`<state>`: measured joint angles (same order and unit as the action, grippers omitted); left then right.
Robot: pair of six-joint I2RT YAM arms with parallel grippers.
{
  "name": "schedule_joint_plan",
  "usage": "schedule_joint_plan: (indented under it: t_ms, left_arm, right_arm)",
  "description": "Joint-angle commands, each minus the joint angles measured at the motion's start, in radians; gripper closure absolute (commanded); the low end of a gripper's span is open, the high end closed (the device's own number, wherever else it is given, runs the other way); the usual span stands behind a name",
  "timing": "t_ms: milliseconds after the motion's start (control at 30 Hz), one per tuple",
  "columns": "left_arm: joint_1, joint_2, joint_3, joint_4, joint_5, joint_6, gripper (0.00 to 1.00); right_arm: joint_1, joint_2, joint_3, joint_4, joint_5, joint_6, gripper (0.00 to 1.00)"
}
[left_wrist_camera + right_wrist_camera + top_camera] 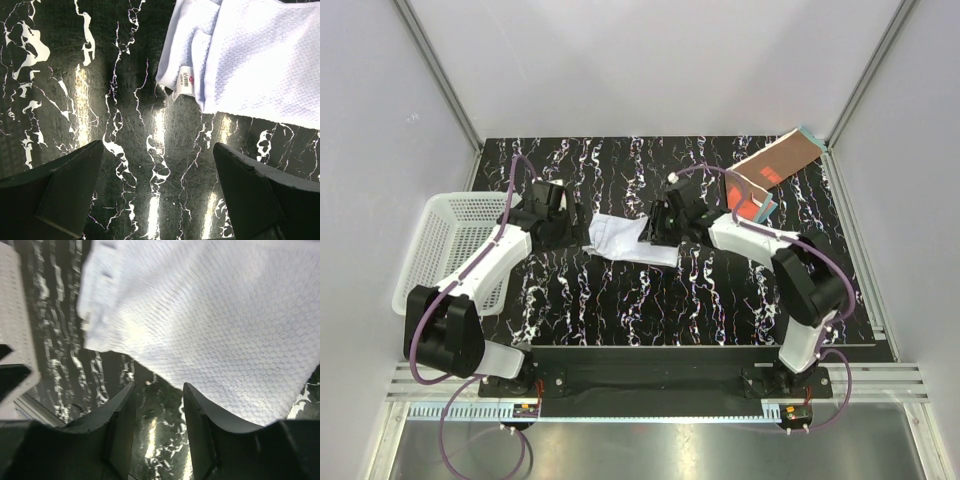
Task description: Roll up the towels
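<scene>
The white towel [617, 237] lies rumpled in the middle of the table [720, 310], with the left gripper [157, 147] spread wide and empty beside its tagged corner, the right gripper [157, 390] narrowed and empty, tips at the cloth's edge and perhaps touching it, and an open brown and orange box at the far right corner.

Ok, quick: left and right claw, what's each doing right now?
Left claw: wide open, empty, short of the white towel.
Right claw: partly open, empty, tips at the towel's edge.
</scene>
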<state>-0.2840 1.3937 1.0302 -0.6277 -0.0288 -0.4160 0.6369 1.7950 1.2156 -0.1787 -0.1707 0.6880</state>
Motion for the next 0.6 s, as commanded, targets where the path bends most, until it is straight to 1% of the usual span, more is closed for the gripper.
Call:
schedule_joint_plan:
  t_ms: [0, 100, 133, 200, 233, 400, 567]
  left_arm:
    - [-0.003, -0.007, -0.012, 0.048, 0.009, 0.022, 0.02]
    - [-0.007, -0.013, -0.019, 0.062, 0.018, 0.031, 0.03]
    - [-0.012, -0.019, -0.022, 0.066, 0.023, 0.036, 0.1]
    - [-0.02, -0.021, -0.027, 0.088, 0.061, 0.048, 0.14]
    - [-0.024, -0.021, -0.027, 0.092, 0.069, 0.052, 0.19]
    - [-0.04, 0.007, 0.017, 0.088, 0.098, 0.071, 0.22]
    - [-0.076, 0.076, 0.088, 0.097, 0.102, 0.048, 0.22]
  right_arm:
    - [0.018, 0.056, -0.043, 0.082, -0.046, 0.001, 0.52]
    - [0.018, 0.079, -0.092, 0.11, -0.02, 0.005, 0.53]
    - [0.018, 0.087, -0.105, 0.111, -0.015, 0.007, 0.54]
    - [0.018, 0.095, -0.138, 0.114, -0.007, 0.005, 0.56]
    - [0.017, 0.092, -0.152, 0.116, -0.006, 0.007, 0.56]
    - [0.018, 0.044, -0.292, 0.128, -0.015, 0.021, 0.57]
    - [0.018, -0.052, -0.409, 0.11, -0.02, 0.012, 0.57]
